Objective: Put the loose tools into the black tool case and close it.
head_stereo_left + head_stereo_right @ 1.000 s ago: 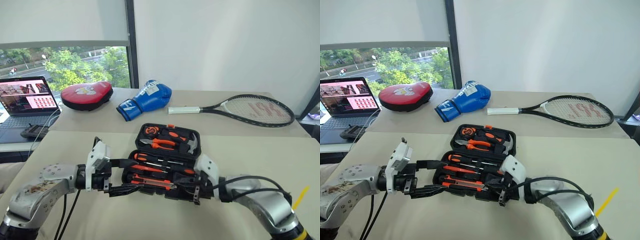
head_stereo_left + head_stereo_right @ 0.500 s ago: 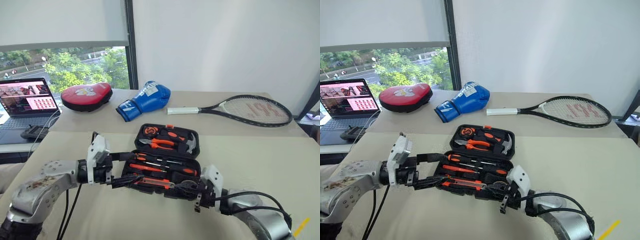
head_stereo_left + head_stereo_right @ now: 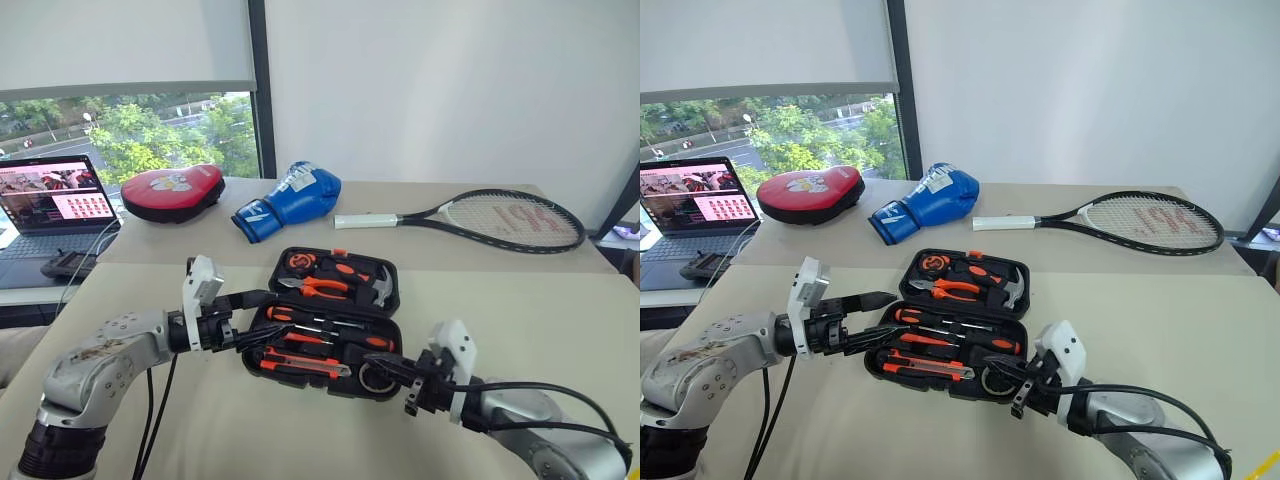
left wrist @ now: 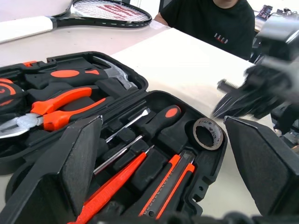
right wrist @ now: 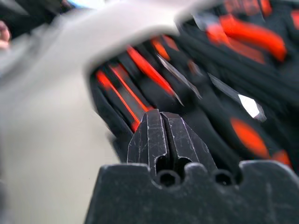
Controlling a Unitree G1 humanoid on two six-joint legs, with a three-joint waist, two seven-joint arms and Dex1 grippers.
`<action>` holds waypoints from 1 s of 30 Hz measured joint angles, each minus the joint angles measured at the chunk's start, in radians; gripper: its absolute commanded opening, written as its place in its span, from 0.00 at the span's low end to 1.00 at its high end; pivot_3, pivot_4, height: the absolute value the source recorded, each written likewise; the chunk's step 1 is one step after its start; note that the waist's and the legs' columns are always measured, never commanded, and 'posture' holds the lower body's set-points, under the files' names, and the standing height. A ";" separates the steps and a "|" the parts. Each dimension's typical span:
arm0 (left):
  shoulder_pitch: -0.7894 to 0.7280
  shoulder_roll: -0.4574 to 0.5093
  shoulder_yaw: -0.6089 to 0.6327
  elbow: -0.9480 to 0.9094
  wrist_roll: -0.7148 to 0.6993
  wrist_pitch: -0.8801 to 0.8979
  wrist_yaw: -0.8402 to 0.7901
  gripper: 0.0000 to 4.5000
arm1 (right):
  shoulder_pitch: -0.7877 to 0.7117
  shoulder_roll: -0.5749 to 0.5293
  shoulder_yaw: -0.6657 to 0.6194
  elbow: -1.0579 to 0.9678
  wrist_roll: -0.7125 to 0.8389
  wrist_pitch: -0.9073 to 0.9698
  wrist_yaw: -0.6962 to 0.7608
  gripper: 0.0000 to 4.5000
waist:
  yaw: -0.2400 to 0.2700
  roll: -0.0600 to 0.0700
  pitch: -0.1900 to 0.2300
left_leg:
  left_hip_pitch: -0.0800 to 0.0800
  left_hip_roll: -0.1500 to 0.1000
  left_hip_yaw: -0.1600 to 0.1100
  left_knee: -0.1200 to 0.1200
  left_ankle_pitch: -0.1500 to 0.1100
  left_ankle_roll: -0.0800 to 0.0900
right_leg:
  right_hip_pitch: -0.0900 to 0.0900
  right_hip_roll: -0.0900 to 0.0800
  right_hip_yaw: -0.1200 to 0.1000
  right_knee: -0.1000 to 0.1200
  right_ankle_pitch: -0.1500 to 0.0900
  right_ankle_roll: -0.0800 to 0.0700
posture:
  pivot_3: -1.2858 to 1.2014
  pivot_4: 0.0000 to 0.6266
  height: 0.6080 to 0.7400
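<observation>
Your black tool case (image 3: pixel 325 322) lies open on the near table, its lid half toward twelve o'clock and its tray half toward you. In the tray you can see the two long screwdrivers (image 4: pixel 140 128) side by side in their slots, the small orange screwdriver (image 4: pixel 110 189) next to them, the utility knife (image 3: pixel 300 364) along the near edge, and the tape roll (image 4: pixel 208 133) seated in the corner at about four o'clock of the case. The lid half holds the orange-handled pliers (image 3: pixel 320 288) and the hammer (image 3: pixel 381 289). Your left gripper (image 3: pixel 252 318) sits at nine o'clock of the case with its fingers spread wide and nothing between them, one finger over the hinge line and the other over the tray's left end; whether either touches the shell you cannot tell. Your right gripper (image 3: pixel 375 365) is at about five o'clock of the case, its fingers pressed together on nothing, tips just beside the tape roll corner. Beyond the case, at twelve to eleven o'clock, lie a blue boxing glove (image 3: pixel 290 199), a red punching pad (image 3: pixel 173 191) and a laptop (image 3: pixel 55 200); a tennis racket (image 3: pixel 480 218) lies at about one o'clock.
</observation>
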 measured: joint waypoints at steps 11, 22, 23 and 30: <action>0.005 -0.006 0.000 -0.001 0.001 0.001 -0.002 1.00 | -0.015 -0.005 0.090 0.067 -0.143 -0.074 0.019 0.01 | 0.000 -0.003 -0.002 | 0.004 0.001 0.000 0.000 0.000 0.000 | 0.003 0.001 0.000 0.000 0.000 0.000 | 0.52 0.24 1.00; 0.011 -0.054 0.003 0.000 0.001 0.001 0.052 1.00 | -0.023 -0.039 -0.014 -0.074 -0.006 -0.029 0.078 0.13 | -0.002 -0.003 -0.001 | 0.000 0.001 0.000 0.000 0.000 0.000 | 0.000 0.000 0.000 0.000 0.000 0.000 | 0.52 0.24 1.00; 0.008 -0.059 0.003 0.001 0.002 0.001 0.060 1.00 | -0.049 -0.036 -0.027 -0.073 0.000 -0.006 0.060 0.18 | -0.001 -0.003 -0.001 | 0.000 0.001 -0.001 0.000 0.000 0.000 | -0.001 0.000 0.000 0.000 0.001 -0.001 | 0.52 0.24 1.00; -0.111 -0.135 0.005 0.093 0.028 0.046 0.240 1.00 | -0.205 -0.057 -0.081 -0.068 0.065 0.156 -0.004 0.73 | 0.006 -0.003 0.000 | -0.002 0.000 -0.001 0.001 0.000 0.000 | -0.001 0.000 0.000 0.000 0.001 -0.001 | 0.52 0.24 1.00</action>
